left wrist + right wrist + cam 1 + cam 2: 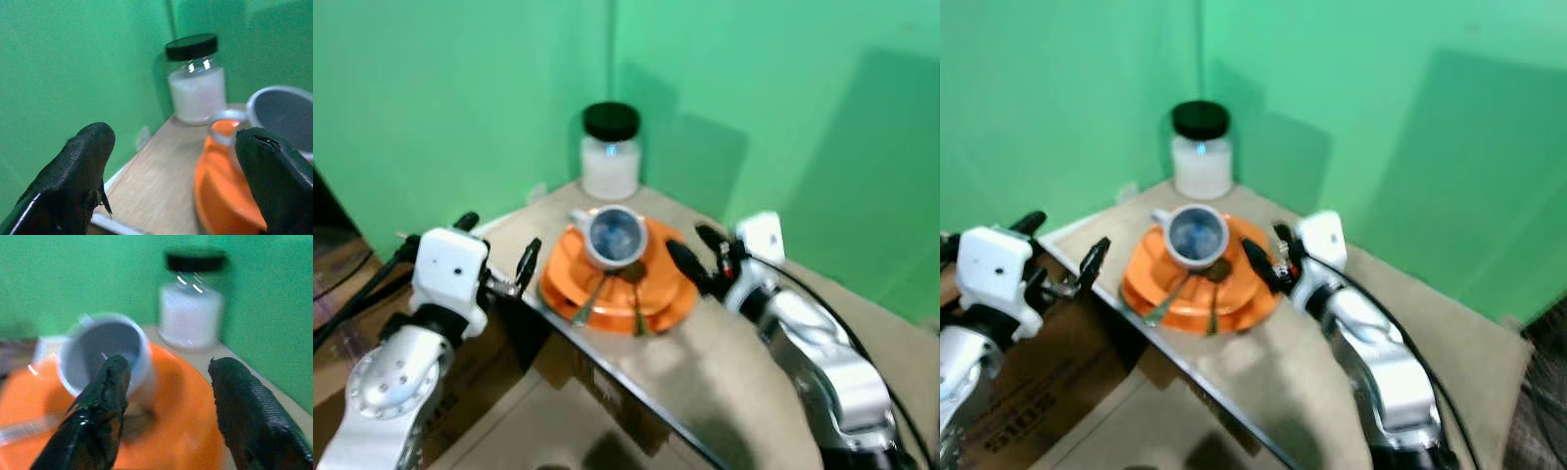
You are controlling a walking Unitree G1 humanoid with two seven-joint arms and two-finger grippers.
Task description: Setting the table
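Glossy orange plastic plates (619,284) carry a smooth glazed mug (613,236) and metal cutlery (590,300); a clear glass jar (610,152) wears a matt black lid on the wood-look tabletop (724,362).

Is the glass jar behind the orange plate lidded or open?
Lidded: the clear glass jar of white powder wears its black screw lid.

I see two silver metal arms with rounded, bolted joints. Each wrist carries a white boxy housing. Left gripper (499,257) and right gripper (697,252): long black fingers, textured rubbery pads (247,406). A black cable runs along the right forearm.
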